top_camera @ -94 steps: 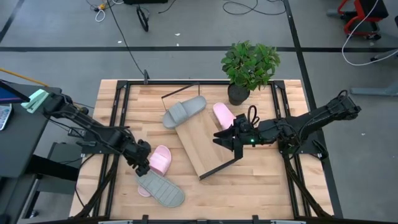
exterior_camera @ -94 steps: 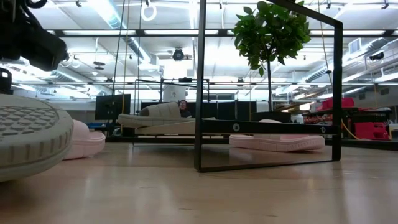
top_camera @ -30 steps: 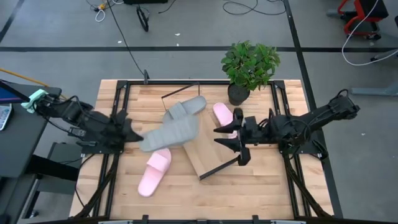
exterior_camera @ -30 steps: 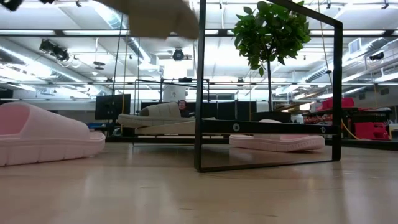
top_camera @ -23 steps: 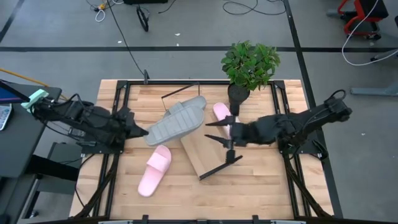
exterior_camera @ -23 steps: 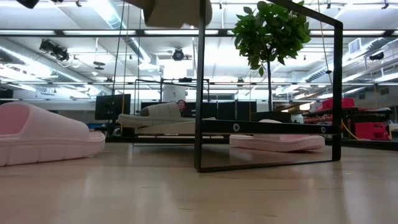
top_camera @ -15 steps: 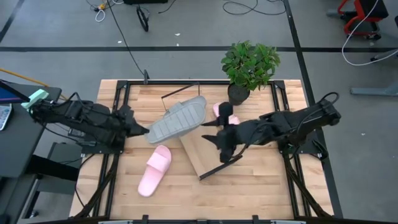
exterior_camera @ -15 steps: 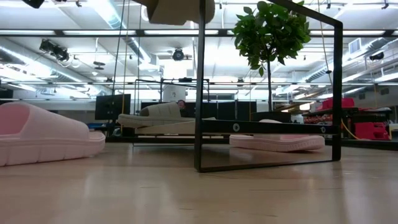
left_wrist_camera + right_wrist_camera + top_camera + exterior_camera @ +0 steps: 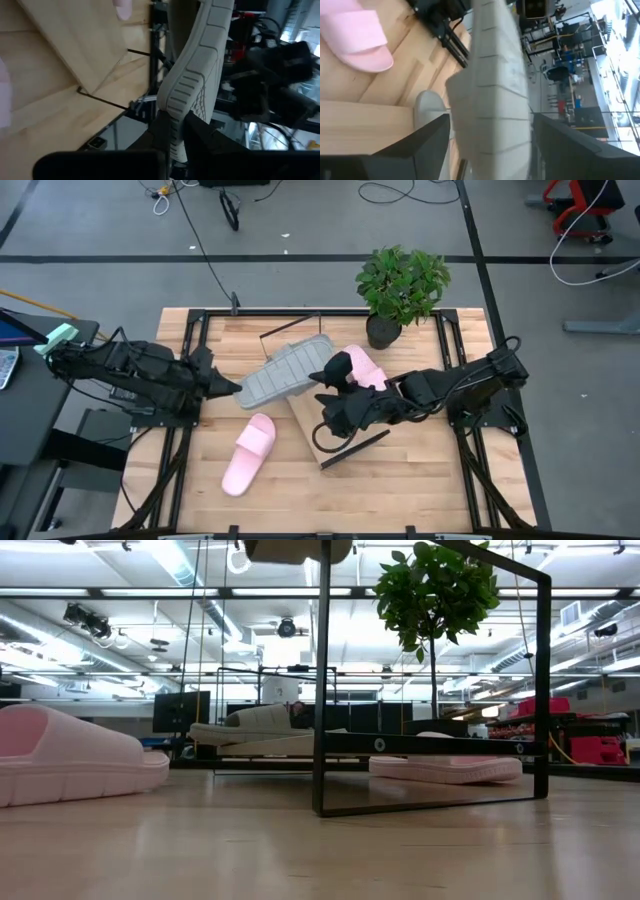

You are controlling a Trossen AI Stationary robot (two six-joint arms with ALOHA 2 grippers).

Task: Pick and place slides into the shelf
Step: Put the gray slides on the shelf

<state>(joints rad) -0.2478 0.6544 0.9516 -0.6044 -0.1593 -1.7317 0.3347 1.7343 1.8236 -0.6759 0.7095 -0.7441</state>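
From above, the left gripper (image 9: 232, 387) held a grey slide (image 9: 283, 372) sole-up over the shelf (image 9: 322, 406), near the right gripper (image 9: 332, 385). In the left wrist view its fingers (image 9: 161, 131) pinched the slide's edge. In the right wrist view the spread fingers (image 9: 427, 145) flanked that slide without touching.

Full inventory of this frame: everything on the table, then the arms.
Grey slide, held: 1, grey, ribbed sole up, in the air over the table's rear middle.
Grey slide on shelf: 1, grey, on the shelf's far end in the low view.
Pink slides: 2; one near the table's front left, one beside the plant pot.
Shelf: 1, light wood, black end frames, angled mid-table.
Plant: 1, green, dark pot, rear right.
Table: 1, slatted wood.
Left pincer: shut on the held slide's end.
Right pincer: open, at the slide's other end, over the shelf.
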